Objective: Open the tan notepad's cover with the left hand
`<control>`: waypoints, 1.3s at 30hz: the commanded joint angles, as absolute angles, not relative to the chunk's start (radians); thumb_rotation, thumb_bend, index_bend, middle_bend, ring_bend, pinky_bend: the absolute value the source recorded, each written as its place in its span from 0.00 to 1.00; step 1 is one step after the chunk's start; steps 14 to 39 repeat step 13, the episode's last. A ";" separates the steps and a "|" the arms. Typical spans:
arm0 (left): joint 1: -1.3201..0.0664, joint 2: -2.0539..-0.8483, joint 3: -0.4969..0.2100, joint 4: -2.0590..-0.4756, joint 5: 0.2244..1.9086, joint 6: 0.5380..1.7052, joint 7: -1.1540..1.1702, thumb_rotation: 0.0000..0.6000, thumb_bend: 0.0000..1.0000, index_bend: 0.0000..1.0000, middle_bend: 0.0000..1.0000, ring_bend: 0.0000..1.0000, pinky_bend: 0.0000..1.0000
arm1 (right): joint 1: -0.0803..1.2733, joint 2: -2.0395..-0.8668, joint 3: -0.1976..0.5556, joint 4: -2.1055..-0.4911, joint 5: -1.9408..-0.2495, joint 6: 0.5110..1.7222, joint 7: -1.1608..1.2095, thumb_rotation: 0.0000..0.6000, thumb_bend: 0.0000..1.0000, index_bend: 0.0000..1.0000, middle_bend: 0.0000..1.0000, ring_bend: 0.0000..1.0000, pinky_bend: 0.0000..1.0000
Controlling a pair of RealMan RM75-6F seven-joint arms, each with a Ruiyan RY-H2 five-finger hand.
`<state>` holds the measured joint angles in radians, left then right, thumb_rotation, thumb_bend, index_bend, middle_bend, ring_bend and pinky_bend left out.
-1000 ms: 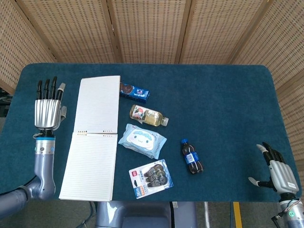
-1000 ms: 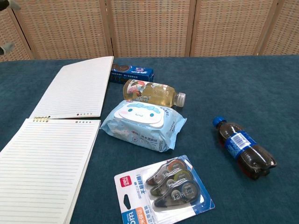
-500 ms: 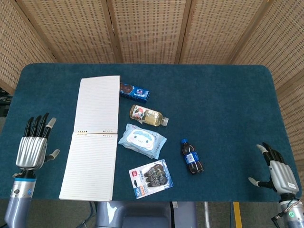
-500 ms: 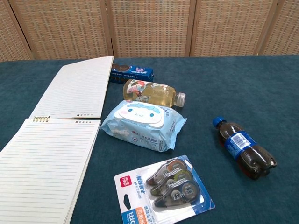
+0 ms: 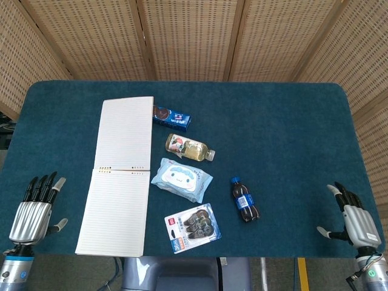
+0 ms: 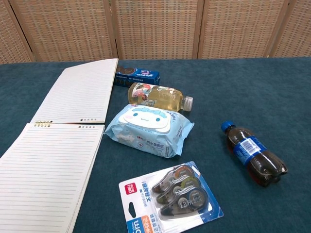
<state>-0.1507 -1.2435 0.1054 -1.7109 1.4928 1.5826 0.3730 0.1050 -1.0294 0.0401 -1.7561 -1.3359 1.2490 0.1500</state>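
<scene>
At the near edge of the blue-carpeted bench (image 5: 285,139), the left hand (image 5: 33,213) and right hand (image 5: 354,219) are seen released, fingers apart, grasping nothing. Near the front, a blister pack of correction tapes (image 6: 170,196) is laid. Beyond it are found a dark cola bottle (image 6: 252,154) and a pale blue wipes packet (image 6: 148,127). The lined notepad (image 5: 121,173) is spread open along the left side. Furthest back, a yellow drink bottle (image 6: 158,96) and a blue cookie box (image 6: 137,75) are placed.
</scene>
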 commanded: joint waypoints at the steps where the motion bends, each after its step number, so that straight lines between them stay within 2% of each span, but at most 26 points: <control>1: -0.141 -1.230 0.112 -1.702 1.508 1.571 0.351 1.00 0.10 0.00 0.00 0.00 0.00 | 0.106 -1.029 0.038 -1.756 -1.341 1.248 0.148 1.00 0.16 0.06 0.00 0.00 0.00; 39: -0.123 -1.225 0.106 -1.705 1.544 1.558 0.358 1.00 0.10 0.00 0.00 0.00 0.00 | 0.108 -1.030 0.038 -1.755 -1.339 1.245 0.148 1.00 0.16 0.06 0.00 0.00 0.00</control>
